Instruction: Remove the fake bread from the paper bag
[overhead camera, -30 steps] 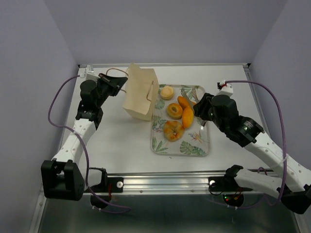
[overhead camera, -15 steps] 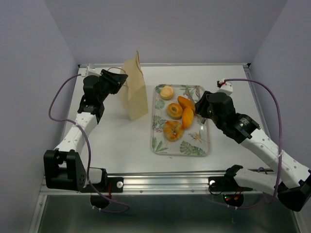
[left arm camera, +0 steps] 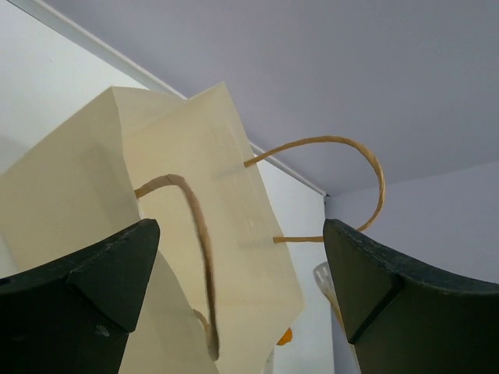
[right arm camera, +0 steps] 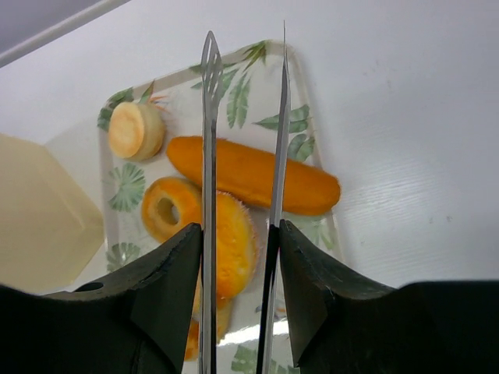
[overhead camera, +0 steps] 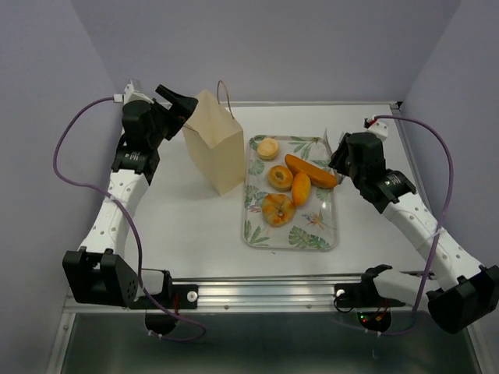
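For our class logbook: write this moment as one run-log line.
left gripper open by paper bag | right gripper shut on tongs | fake bread all on leaf-patterned tray

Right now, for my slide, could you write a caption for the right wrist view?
Right tool holds tongs near tray of toy bread; paper bag at left.

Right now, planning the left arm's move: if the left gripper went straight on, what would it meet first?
The paper bag, probably near its loop handle; the open left gripper faces it, depth unclear.
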Available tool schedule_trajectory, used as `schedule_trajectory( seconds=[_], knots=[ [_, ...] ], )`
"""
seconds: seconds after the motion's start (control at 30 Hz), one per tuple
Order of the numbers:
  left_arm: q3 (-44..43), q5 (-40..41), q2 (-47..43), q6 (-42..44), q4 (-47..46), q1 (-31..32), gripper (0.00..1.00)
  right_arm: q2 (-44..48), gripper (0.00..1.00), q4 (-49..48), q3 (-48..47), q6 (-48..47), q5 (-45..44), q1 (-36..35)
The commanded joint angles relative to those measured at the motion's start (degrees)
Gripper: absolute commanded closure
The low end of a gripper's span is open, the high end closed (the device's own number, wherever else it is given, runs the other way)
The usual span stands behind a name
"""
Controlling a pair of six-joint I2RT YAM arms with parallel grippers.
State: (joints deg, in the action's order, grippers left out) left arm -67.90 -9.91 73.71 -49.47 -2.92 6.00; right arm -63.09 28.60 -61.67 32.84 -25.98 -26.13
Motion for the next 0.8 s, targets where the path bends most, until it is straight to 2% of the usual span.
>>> schedule_trajectory(
  seconds=[0.0,0.1,0.17,0.2,0.3,0.33,0.43,0.6,0.7,0.77],
  knots=[
    [-4.96,5.42,-3.22,8.06,7.99,-0.11,0.01,0.34,0.51,-7.66,-0.74,-8.45,-1.54,6.34],
    [-6.63,8.05,-4.89,12.72,13.96,-0.02,0.01,1.04,0.49,-20.3,4.96,-18.4,1.18,11.53],
    [-7.24,9.99,-6.9,14.92,16.53,-0.02,0.01,-0.7,0.48,-30.56,8.48,-23.41,8.35,15.47],
    [-7.42,14.96,-7.79,16.41,19.59,-0.02,0.01,-2.02,0.48,-32.27,8.58,-26.83,14.49,20.54],
    [-7.51,21.84,-12.35,17.74,23.21,-0.02,0.01,-6.85,0.48,-33.86,8.05,-27.38,22.52,28.13],
    [-7.34,26.65,-13.58,17.74,25.05,-0.02,0.01,-10.0,0.48,-36.57,8.32,-28.26,28.2,31.72],
    [-5.41,34.68,-17.81,16.87,26.21,-0.11,0.01,-16.16,0.46,-38.62,8.58,-31.78,35.52,36.48],
    [-4.08,37.76,-19.4,15.99,26.47,-0.11,0.01,-24.61,0.45,-40.55,8.94,-32.22,37.93,41.33],
    [-3.82,38.47,-19.22,15.9,26.74,-0.11,0.01,-27.0,0.38,-40.38,10.16,-31.96,37.76,42.39],
    [-3.3,38.48,-19.4,15.9,26.39,-0.2,0.01,-27.09,0.27,-40.47,11.21,-31.09,37.23,42.39]
  ],
)
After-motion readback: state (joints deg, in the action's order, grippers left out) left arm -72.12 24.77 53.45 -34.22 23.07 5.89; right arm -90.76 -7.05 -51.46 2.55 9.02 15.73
